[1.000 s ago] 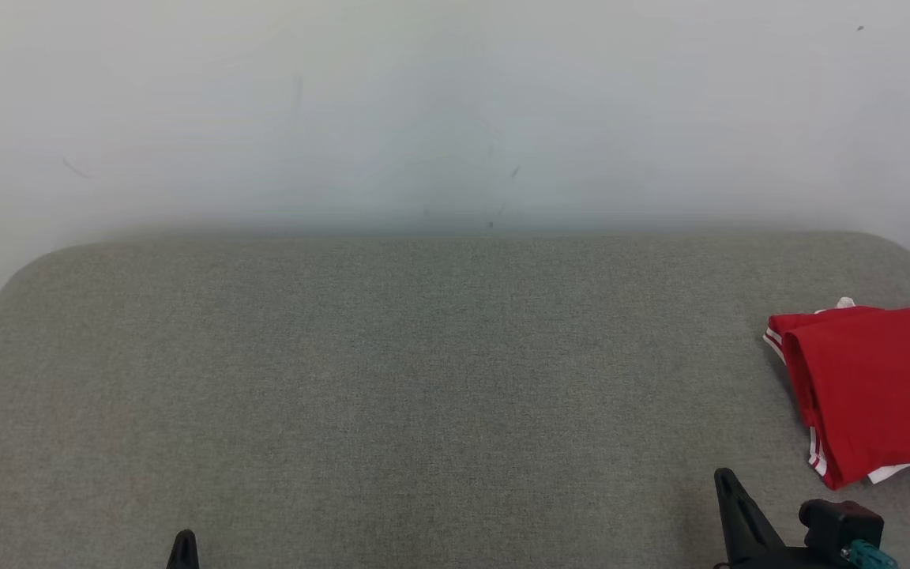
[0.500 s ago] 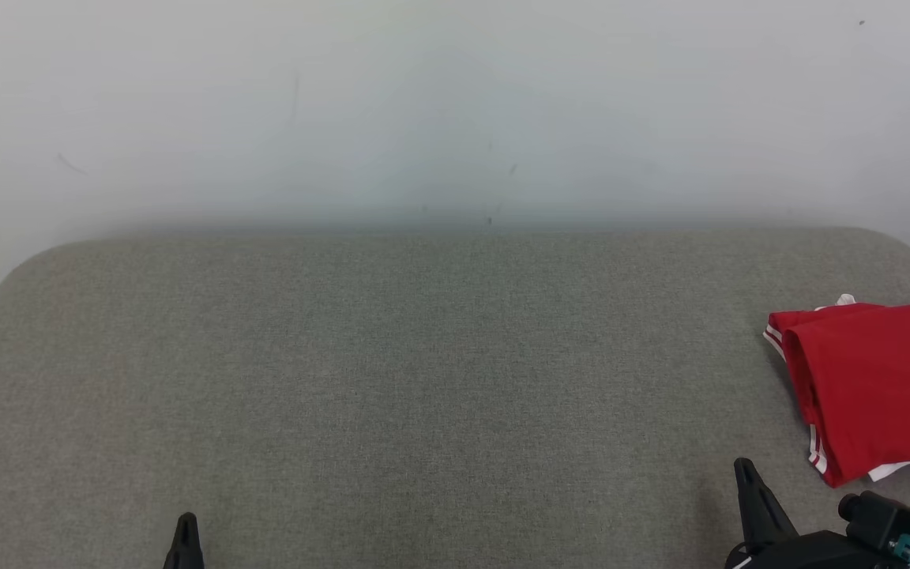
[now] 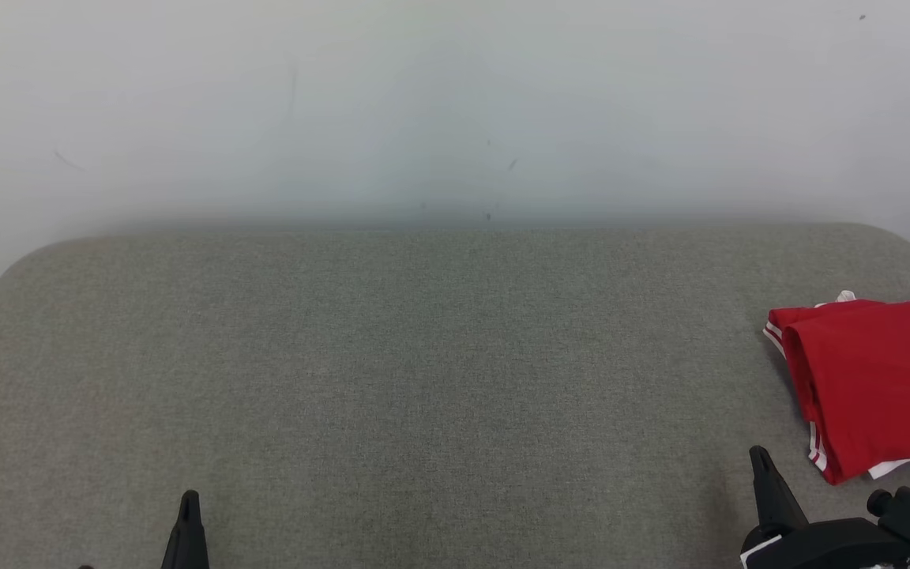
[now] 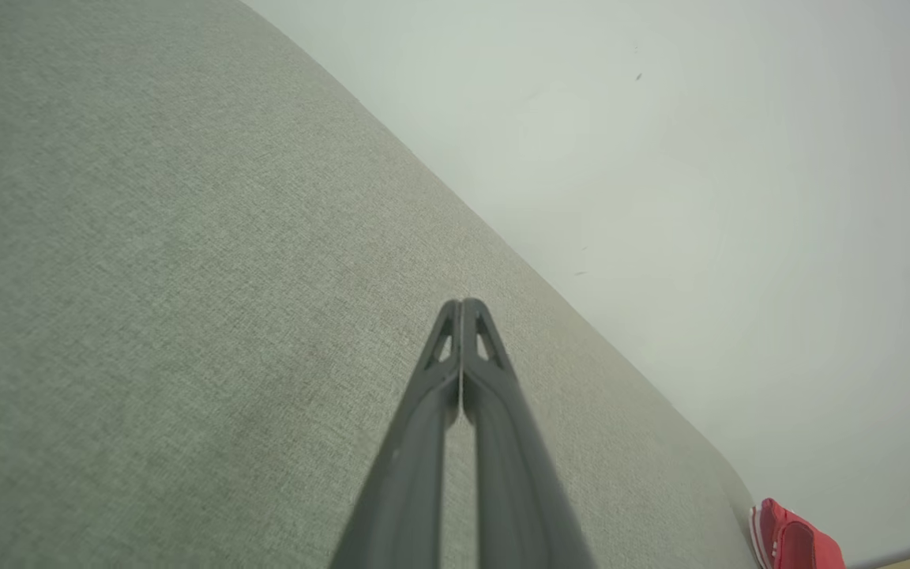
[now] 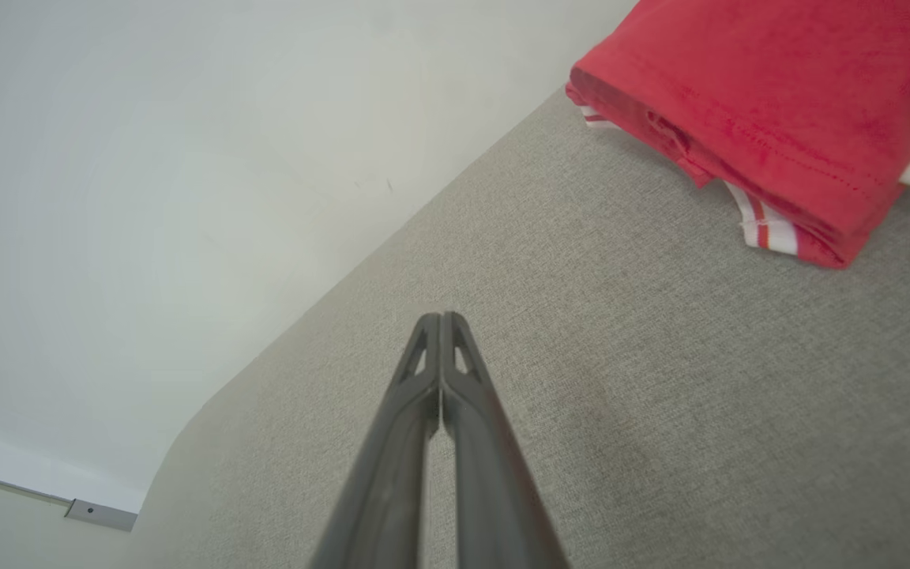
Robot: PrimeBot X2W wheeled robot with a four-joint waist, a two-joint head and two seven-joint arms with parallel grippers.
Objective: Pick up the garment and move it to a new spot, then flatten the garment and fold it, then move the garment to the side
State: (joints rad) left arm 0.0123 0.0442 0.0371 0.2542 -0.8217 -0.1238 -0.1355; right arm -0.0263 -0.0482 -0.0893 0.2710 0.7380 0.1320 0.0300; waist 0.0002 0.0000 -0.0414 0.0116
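Observation:
The garment [image 3: 874, 387] is a red jersey with white and red trim and dark lettering, folded at the right edge of the grey fabric surface [image 3: 423, 379]. It also appears as the garment [image 5: 771, 103] at the upper right of the right wrist view and as a small red garment [image 4: 791, 545] at the lower right of the left wrist view. My right gripper [image 3: 759, 456] is shut and empty, just left of and nearer than the jersey, apart from it. Low at the left, my left gripper [image 3: 189, 498] is shut and empty too.
A plain white wall [image 3: 455, 111] rises right behind the grey surface. The surface has rounded far corners [image 3: 36, 261]. A strip of floor and baseboard [image 5: 99, 514] shows beyond its left end.
The right gripper has drifted right and slightly up in the view, closer to the jersey's near corner. The left fingertip shows a little higher. The whole picture has shifted slightly, so the camera moved.

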